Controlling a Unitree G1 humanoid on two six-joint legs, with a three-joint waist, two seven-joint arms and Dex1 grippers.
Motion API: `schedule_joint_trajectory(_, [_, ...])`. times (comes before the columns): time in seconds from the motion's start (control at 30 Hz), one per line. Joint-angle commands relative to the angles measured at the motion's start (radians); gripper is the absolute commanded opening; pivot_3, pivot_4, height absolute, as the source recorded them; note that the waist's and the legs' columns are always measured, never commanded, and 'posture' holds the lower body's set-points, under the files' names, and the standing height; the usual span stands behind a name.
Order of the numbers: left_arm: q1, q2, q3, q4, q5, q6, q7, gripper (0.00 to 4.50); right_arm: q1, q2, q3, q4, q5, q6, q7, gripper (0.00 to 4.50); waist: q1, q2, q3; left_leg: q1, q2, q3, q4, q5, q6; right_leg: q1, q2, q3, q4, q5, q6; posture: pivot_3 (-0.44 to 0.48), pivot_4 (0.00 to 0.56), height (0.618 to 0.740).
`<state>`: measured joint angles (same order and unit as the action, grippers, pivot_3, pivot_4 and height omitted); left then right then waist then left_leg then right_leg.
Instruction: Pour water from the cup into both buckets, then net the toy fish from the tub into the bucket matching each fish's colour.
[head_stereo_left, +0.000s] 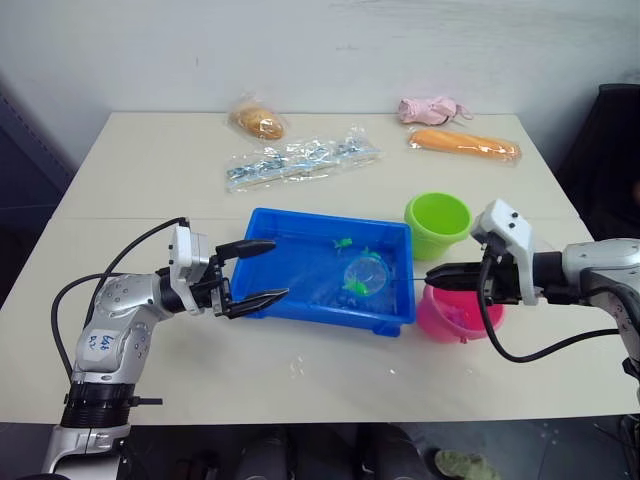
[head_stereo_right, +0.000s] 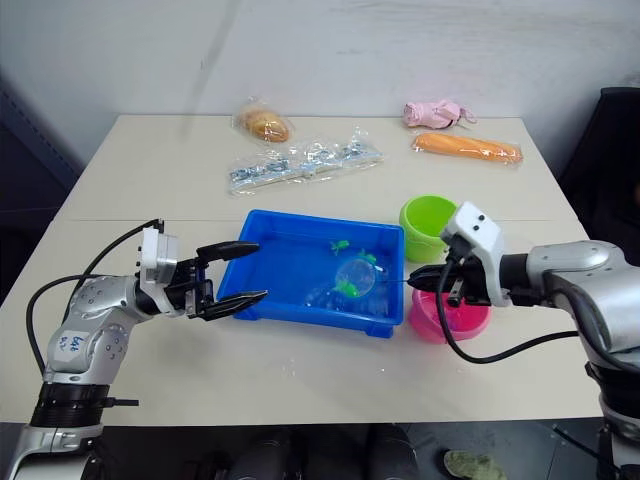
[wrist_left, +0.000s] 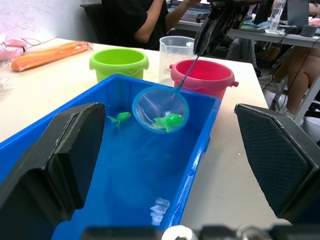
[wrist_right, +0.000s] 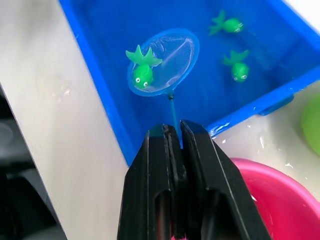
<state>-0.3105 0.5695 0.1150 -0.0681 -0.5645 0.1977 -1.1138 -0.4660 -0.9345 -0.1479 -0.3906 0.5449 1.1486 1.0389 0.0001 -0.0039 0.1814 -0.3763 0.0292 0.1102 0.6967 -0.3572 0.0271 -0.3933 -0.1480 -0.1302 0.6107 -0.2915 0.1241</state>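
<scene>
Right end effector (wrist_right: 172, 137): its two black fingers are pressing tight together on the thin handle of the net (wrist_right: 162, 62), and it is hanging over the pink bucket (head_stereo_left: 458, 312), reaching the hoop out over the tub.
Why held so: gripping the far end of the stick is letting the hoop reach the middle of the tub while the arm is staying outside the rim.
Net: its blue-rimmed hoop is sitting in the blue tub (head_stereo_left: 262, 225), with one green fish (wrist_right: 142, 70) lying on the mesh at the hoop's edge; I judge this is a scoop in progress.
Left end effector (head_stereo_left: 252, 272): its fingers are spread wide with nothing between them, hovering above the tub's left end.
Green bucket (head_stereo_left: 437, 222): it is standing just beside the tub's far right corner, next to the pink bucket, so the carry from tub to pail is short.
Cup (wrist_left: 176, 50): the clear measuring cup is standing to the right of the two buckets.
Count, fish: three green ones are showing, one in the net, two loose (wrist_right: 228, 24) (wrist_right: 239, 69) in the tub; no pink fish is showing there.
Count, buckets: two.
Count, other things on the surface: four, namely two orange packets, a clear plastic pack and a pink item, well apart at the far side.
</scene>
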Motion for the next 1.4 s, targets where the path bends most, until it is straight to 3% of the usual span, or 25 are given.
schedule_joint_trajectory(0.03, [-0.021,-0.008,0.022,-0.035,-0.030,-0.001,0.011,4.47,0.014,0.000,-0.107,-0.021,0.064,0.043,-0.039,0.00,0.000,0.000,0.000,0.000,0.000,0.000,0.000,0.000,0.000,0.000,0.000,0.000,0.000,0.000,0.000,0.000,0.150,0.740])
schedule_joint_trajectory(0.37, [-0.067,-0.048,0.021,-0.027,-0.048,0.027,0.059,4.47,0.058,0.099,-0.395,-0.083,0.245,0.193,-0.223,0.00,0.000,0.000,0.000,0.000,0.000,0.000,0.000,0.000,0.000,0.000,0.000,0.001,0.000,0.000,0.000,0.000,0.150,0.740])
schedule_joint_trajectory(0.53, [-0.086,-0.069,0.014,-0.028,-0.066,0.071,0.080,4.47,0.071,0.060,-0.446,-0.014,0.180,0.107,-0.308,0.00,0.004,0.000,0.000,0.000,0.000,0.000,0.000,0.000,0.000,0.000,0.000,0.001,0.000,0.000,0.000,0.000,0.150,0.740])
schedule_joint_trajectory(1.07, [-0.077,-0.127,-0.030,-0.065,-0.054,0.115,0.107,4.47,0.086,0.034,-0.253,0.133,-0.092,-0.253,-0.470,0.00,0.001,0.000,0.000,0.000,0.000,0.003,-0.001,0.000,0.000,-0.001,0.001,0.002,0.000,0.000,0.000,0.000,0.150,0.740])
schedule_joint_trajectory(1.4, [-0.078,-0.138,-0.041,-0.069,-0.046,0.116,0.142,4.47,0.170,-0.035,-0.094,0.280,-0.399,-0.803,-0.430,0.00,0.000,0.000,0.000,0.000,0.000,0.005,-0.001,0.000,0.000,-0.001,0.002,0.003,-0.001,0.000,0.001,0.000,0.150,0.740])
